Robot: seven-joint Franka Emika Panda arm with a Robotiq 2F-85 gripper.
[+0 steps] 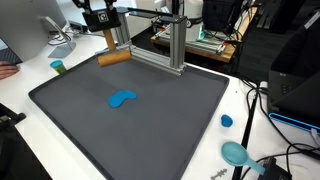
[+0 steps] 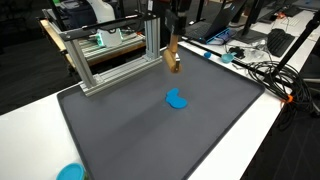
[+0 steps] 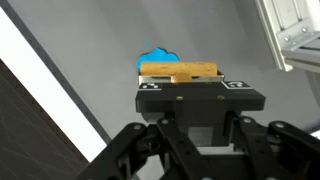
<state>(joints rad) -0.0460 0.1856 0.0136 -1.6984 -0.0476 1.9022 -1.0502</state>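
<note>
Pincer (image 3: 190, 88) clenched on wooden roller (image 3: 180, 70); blue piece (image 3: 153, 56) lies near on grey mat (image 3: 90, 70).

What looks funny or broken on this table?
Nothing looks spilled or broken. The jaws are shut on a wooden roller close to the metal frame. A small blue piece lies by itself on the gray mat. Nothing stands out as odd.
</note>
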